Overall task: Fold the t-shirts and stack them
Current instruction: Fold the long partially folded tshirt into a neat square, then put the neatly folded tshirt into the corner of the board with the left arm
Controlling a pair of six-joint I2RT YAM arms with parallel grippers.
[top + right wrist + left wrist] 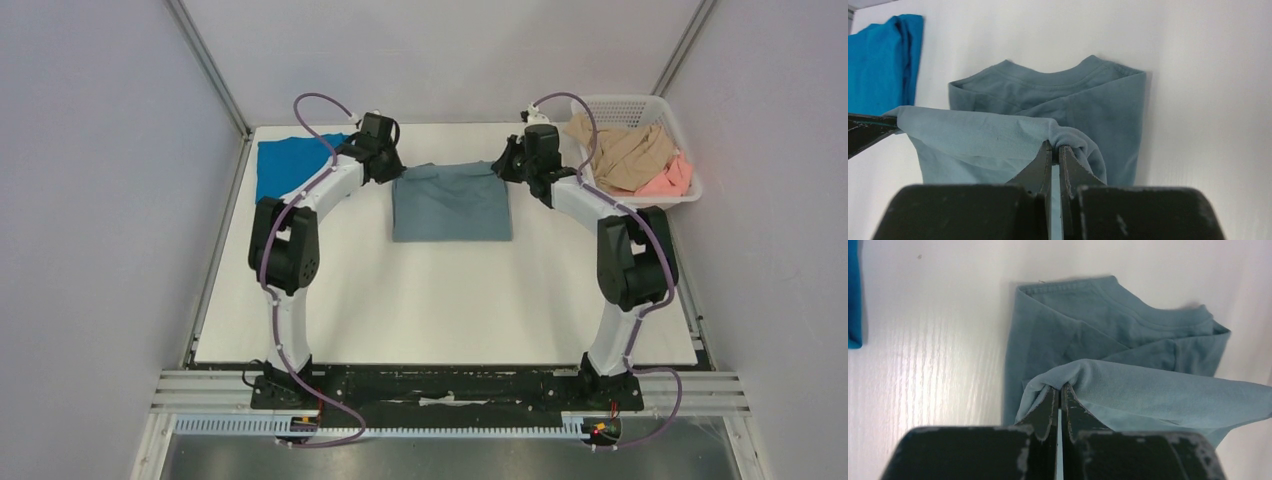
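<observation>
left claw (1059, 387), right claw (1053, 145) pinch grey-blue shirt (450, 205); blue shirt (285, 160) far-left; basket (630, 100) beside right claw

the bright blue cloth shirt (285, 165) is partly hidden behind the left arm (335, 183) from above and cut off by the left wrist view's edge.

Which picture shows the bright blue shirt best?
The top view: the bright blue shirt lies nearly whole on the table, far left, one corner behind the left arm. The right wrist view catches a folded part at its edge; the left wrist view, only a sliver.
</observation>
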